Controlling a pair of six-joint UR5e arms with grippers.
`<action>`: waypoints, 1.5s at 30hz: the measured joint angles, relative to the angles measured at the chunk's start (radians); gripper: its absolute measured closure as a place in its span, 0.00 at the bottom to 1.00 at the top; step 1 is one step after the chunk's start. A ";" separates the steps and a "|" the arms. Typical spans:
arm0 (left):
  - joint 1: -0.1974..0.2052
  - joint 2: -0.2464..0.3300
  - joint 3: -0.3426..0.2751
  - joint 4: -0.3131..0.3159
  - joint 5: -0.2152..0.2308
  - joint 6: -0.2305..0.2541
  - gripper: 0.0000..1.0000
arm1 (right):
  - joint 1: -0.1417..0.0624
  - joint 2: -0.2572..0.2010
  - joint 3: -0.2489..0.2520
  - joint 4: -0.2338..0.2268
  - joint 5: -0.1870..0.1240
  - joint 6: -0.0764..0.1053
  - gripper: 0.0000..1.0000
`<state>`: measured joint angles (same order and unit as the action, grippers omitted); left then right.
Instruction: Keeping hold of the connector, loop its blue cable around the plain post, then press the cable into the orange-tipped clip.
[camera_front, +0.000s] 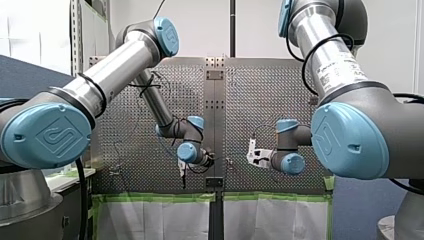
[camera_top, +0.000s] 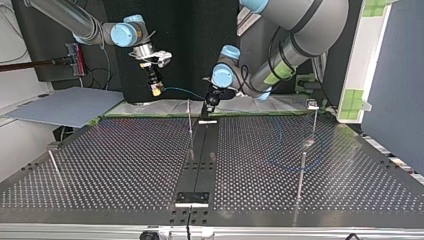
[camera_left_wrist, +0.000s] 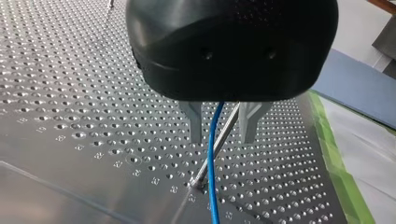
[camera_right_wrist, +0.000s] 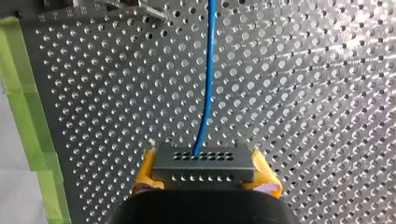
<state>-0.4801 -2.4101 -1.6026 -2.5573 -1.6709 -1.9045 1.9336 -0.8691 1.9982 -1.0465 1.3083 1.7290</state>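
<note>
the perforated metal tabletop (camera_top: 125, 165) fills the lower half of the top view, and both arms reach in over its far edge. my right arm (camera_top: 75, 22) enters at that view's left and my left arm (camera_top: 295, 35) at its right. the right end effector (camera_right_wrist: 203, 170) faces the tabletop with its yellow pads (camera_right_wrist: 145, 172) pressed against either side of the dark connector (camera_right_wrist: 203, 163), pinching it. the left end effector (camera_left_wrist: 222, 140) has its metal fingers (camera_left_wrist: 196, 122) spread apart and grips nothing. a thin plain post (camera_left_wrist: 202, 173) stands in the tabletop just beyond the gap. the blue cable (camera_right_wrist: 208, 74) leaves the connector's holed face, runs across to the left end effector and passes between its spread fingers, close beside the post.
</note>
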 joint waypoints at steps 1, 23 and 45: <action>0.001 0.000 0.000 0.000 0.000 0.000 0.59 | 0.000 0.000 0.000 0.000 -0.007 0.000 1.00; 0.021 0.000 0.000 0.018 0.045 -0.004 0.98 | -0.005 0.000 0.000 0.006 -0.049 0.002 1.00; -0.010 0.001 -0.027 0.020 -0.052 0.106 0.98 | -0.035 0.001 0.000 0.040 0.121 -0.021 1.00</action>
<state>-0.4903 -2.4093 -1.6294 -2.5370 -1.7233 -1.7984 1.8985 -0.8685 1.9985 -1.0067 1.4297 1.7075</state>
